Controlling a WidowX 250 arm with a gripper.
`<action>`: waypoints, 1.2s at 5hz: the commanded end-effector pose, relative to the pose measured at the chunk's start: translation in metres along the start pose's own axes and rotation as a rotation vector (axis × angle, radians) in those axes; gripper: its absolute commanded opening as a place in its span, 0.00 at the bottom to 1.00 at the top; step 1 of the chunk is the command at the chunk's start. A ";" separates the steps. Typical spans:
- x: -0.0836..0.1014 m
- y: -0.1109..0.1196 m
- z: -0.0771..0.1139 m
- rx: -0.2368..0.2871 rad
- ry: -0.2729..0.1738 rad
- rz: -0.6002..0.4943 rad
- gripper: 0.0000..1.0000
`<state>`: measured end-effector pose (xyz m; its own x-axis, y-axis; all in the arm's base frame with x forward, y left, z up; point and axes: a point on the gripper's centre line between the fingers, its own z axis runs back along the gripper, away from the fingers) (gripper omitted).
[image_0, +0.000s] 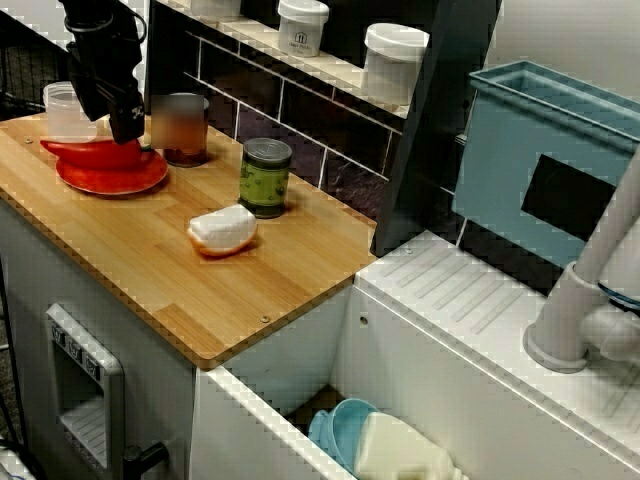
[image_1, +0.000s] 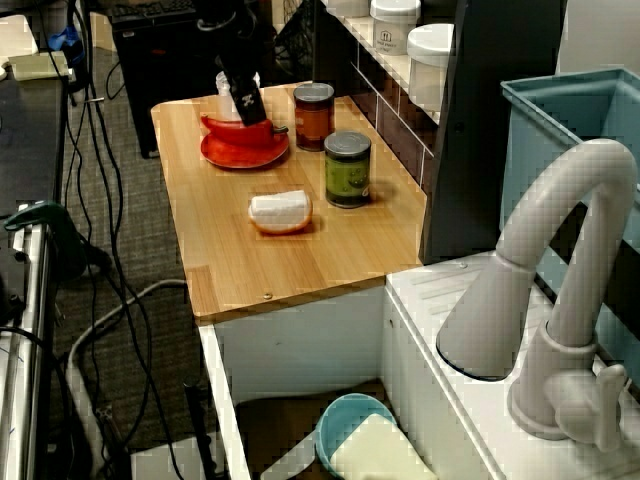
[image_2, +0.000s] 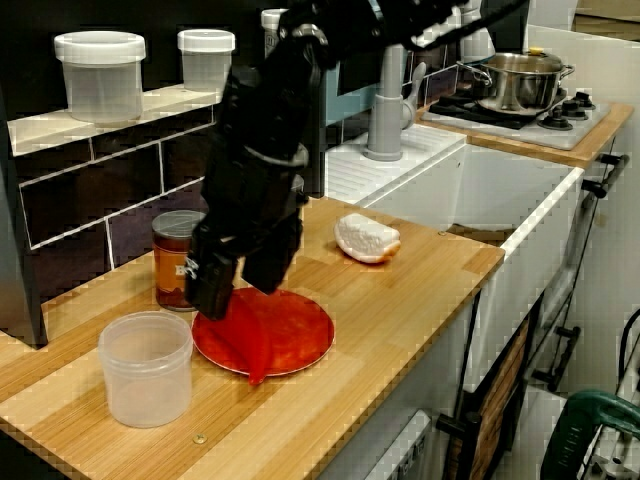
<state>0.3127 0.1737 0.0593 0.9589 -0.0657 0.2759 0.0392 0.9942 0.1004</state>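
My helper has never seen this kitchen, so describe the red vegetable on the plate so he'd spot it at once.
Find the wooden countertop beside the white sink, then the red plate at the end farthest from it, by a clear tub and a brown jar. On it, under the black gripper, lies a red pepper: plump, tapered, raised above the flat plate.

A wooden countertop (image_0: 270, 290) is set on white cabinetry. The wall behind is faced with dark glossy tiles (image_0: 300, 128) and capped by a pale ledge (image_0: 340, 70). A white sink unit (image_0: 470, 300) with a grey faucet (image_1: 520, 240) adjoins it. Grey carpet (image_1: 140, 230), crossed by cables (image_1: 95, 130), is recorded in the view past the faucet. A stove (image_2: 575, 128) is noted beyond the sink.
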 end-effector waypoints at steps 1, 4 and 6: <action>0.006 0.013 0.003 0.043 -0.015 0.001 1.00; 0.007 0.009 -0.014 0.072 -0.014 0.044 1.00; 0.012 0.008 -0.020 0.072 0.000 0.071 0.29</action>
<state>0.3196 0.1722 0.0294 0.9689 0.0117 0.2472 -0.0430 0.9916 0.1218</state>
